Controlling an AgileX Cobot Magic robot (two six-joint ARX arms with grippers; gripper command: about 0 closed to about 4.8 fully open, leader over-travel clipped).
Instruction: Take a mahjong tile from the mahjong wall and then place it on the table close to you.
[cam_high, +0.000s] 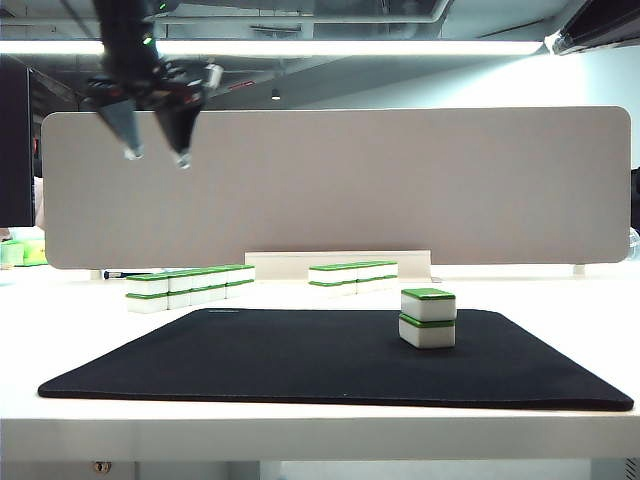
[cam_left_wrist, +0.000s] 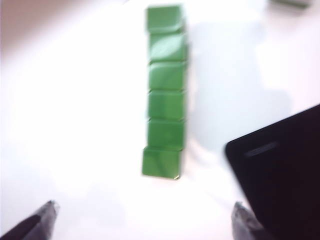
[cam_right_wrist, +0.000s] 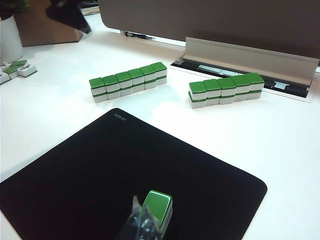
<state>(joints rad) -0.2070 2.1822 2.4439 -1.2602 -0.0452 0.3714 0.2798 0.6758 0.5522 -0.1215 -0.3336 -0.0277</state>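
The mahjong wall (cam_high: 190, 287) is a two-high row of white tiles with green tops on the white table (cam_high: 560, 295), just behind the black mat's (cam_high: 300, 360) left part. My left gripper (cam_high: 158, 156) hangs high above it, open and empty. From the left wrist the wall (cam_left_wrist: 165, 90) shows from above, beyond the wide-apart fingertips (cam_left_wrist: 47, 210), with the left gripper (cam_left_wrist: 144, 212) over bare table. In the right wrist view the wall (cam_right_wrist: 129, 81) lies beyond the mat. My right gripper (cam_right_wrist: 142, 222) is shut and empty, high up and well away from the mat and a two-tile stack (cam_right_wrist: 159, 205).
A shorter two-high tile row (cam_high: 352, 275) stands right of the wall. The two-tile stack (cam_high: 428, 318) sits on the mat's right part. A grey divider panel (cam_high: 340, 185) closes the back. Loose tiles (cam_right_wrist: 15, 70) and a white cup (cam_right_wrist: 10, 37) are off to the far side.
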